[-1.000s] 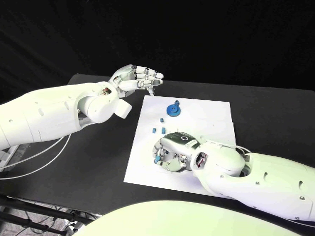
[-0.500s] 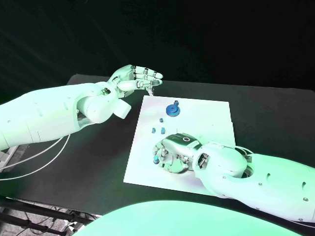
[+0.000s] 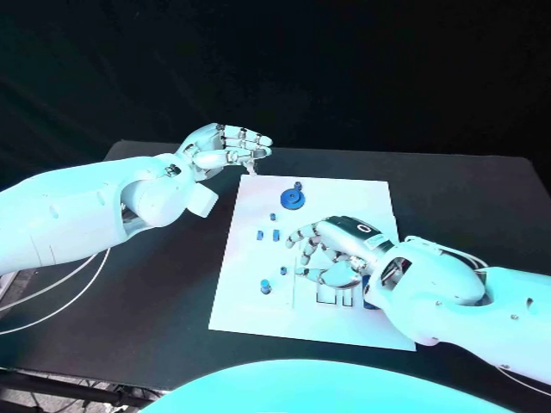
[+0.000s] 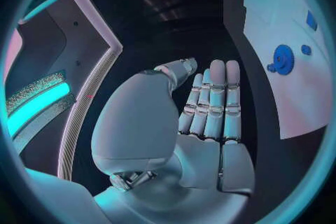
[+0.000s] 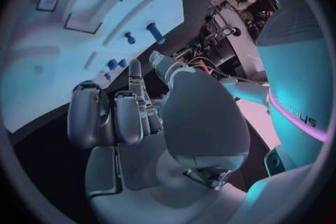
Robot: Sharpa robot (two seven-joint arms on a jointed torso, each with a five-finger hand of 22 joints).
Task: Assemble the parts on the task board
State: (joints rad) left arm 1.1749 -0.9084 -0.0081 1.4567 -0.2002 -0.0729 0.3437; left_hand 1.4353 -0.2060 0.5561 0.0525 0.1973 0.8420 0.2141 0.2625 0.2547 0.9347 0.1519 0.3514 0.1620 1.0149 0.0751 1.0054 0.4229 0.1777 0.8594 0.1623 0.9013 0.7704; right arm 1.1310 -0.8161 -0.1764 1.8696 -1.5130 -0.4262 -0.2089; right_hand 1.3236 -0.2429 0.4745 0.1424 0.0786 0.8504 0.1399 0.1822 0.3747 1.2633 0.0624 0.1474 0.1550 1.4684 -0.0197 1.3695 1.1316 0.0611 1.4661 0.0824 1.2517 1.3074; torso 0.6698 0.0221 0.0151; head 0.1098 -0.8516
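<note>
The left hand point(image 3: 230, 144) is seen above the black table point(image 3: 164, 258), just off the far left corner of the task board point(image 3: 257, 297). Its fingers point(image 4: 210, 102) are nearly straight and side by side, with the thumb apart from them; nothing is held in them.

The task board lies flat in the middle of the table. Near its far edge a round blue gear-like part point(image 3: 294, 198) is found, with a small blue peg point(image 3: 298, 185) just beyond it. Nearer the middle, a pair of small blue pieces point(image 3: 269, 234) stands side by side, and a single small piece point(image 3: 273, 217) lies between them and the gear. A further blue part point(image 3: 266, 286) is seen by the board's left edge, on the near side.

The right hand point(image 3: 331, 249) is held over the middle of the board, palm down. Its fingers point(image 5: 115, 117) are bent inward and kept close together, and nothing is seen held in them. The board is not touched. Rectangular recesses point(image 3: 337, 298) in the board are visible just beside this hand.
</note>
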